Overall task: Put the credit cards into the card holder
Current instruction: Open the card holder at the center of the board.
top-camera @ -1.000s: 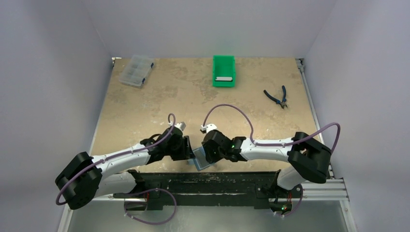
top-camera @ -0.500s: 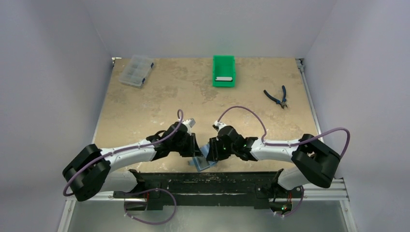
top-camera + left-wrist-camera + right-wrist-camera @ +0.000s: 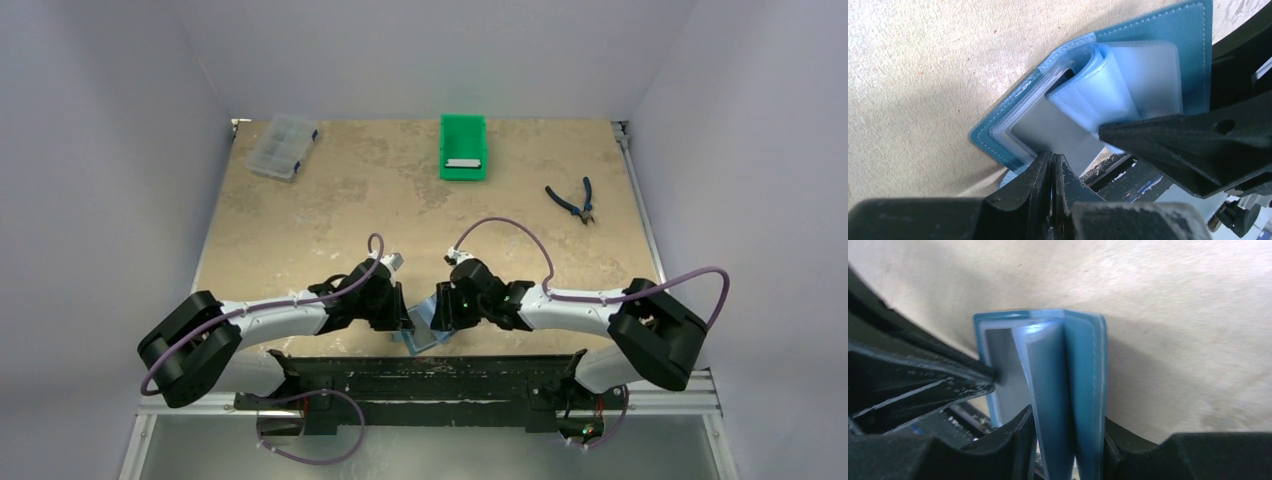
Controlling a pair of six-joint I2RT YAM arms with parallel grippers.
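The card holder [image 3: 1155, 27] sits open at the near edge of the surface [image 3: 330, 200], between the two arms. The right gripper [image 3: 1065, 440] has its jaws partly apart around one teal flap and the clear sleeves beside it, and is opening loosely around them. The left gripper [image 3: 1053, 162] has its jaws pressed together on the near edge of a grey credit card [image 3: 1058, 132]. The far end of that card is already tucked into a sleeve pocket against the other flap. I judge it partway in and in need of pushing home. At least one more card [image 3: 463, 162] lies in the green bin [image 3: 463, 126], far across the surface and not yet collected. The task therefore looks about midway at best. Whether other pockets are filled cannot be told.
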